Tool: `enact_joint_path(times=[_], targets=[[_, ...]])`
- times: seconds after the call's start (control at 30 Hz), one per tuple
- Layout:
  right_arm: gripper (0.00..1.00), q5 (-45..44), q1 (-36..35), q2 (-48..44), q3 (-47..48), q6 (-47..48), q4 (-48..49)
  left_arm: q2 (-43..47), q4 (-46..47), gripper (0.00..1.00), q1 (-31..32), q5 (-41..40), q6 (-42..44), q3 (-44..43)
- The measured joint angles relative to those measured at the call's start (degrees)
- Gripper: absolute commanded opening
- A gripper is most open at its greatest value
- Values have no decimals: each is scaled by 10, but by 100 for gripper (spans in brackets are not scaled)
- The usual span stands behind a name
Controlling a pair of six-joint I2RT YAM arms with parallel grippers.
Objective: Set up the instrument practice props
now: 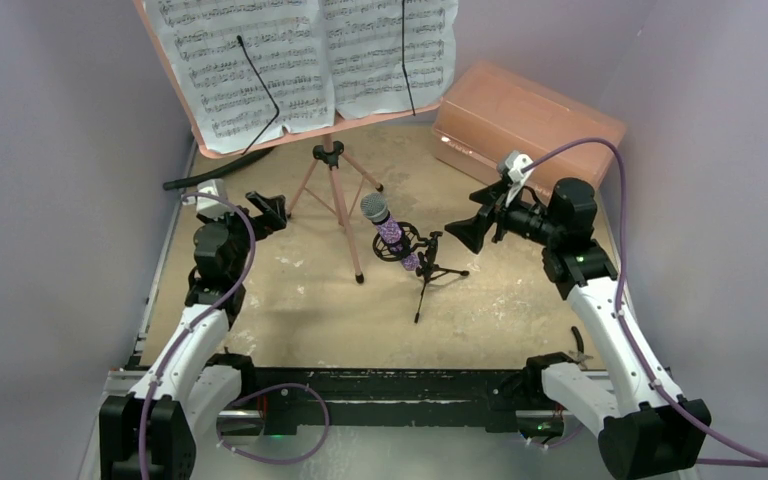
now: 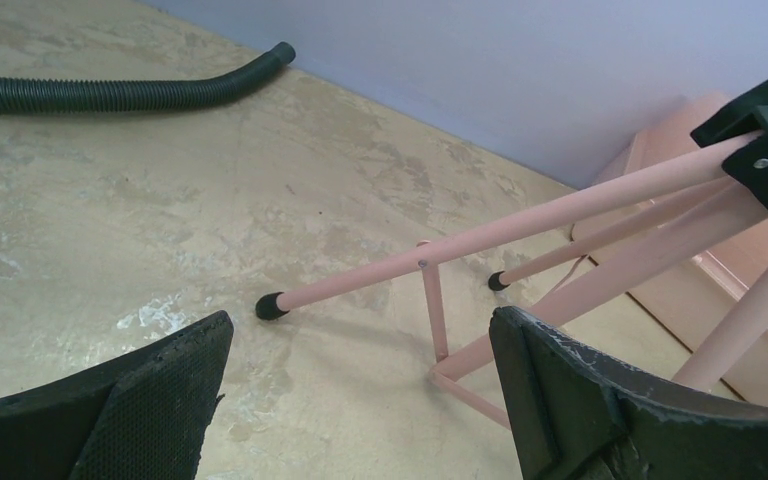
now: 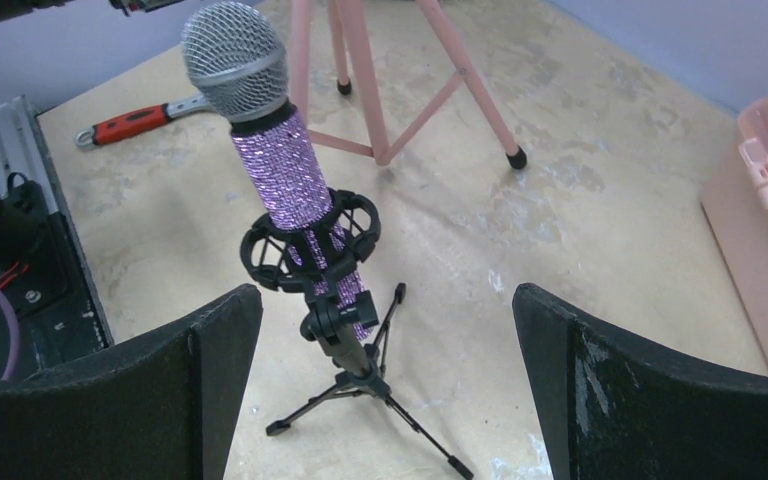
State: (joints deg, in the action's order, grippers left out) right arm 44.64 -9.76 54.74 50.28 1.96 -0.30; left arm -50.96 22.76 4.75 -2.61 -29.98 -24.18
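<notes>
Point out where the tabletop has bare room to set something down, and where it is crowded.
Widest bare patch: near tabletop, between the front rail, music stand legs and mic stand. Smaller: between mic stand and right arm. Crowded: centre, around both stands; back right, under the salmon box.

Pink tripod legs (image 2: 520, 229), black hose (image 2: 110, 93) beyond

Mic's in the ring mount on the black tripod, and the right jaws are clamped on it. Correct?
Not quite. The purple microphone does sit in the ring mount of the black tripod stand, but the right gripper has its jaws open and not touching the mic. The right wrist view shows this.
</notes>
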Motion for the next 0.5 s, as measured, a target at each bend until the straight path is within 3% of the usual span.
enact_joint_path(times=[0.3,0.5], targets=[[98,-118,0,-23,-64,-37,17,-6,-20,100,-52,39,3,0],[98,-245,0,-35,-139,-99,92,-5,-26,99,-69,31,36,0]])
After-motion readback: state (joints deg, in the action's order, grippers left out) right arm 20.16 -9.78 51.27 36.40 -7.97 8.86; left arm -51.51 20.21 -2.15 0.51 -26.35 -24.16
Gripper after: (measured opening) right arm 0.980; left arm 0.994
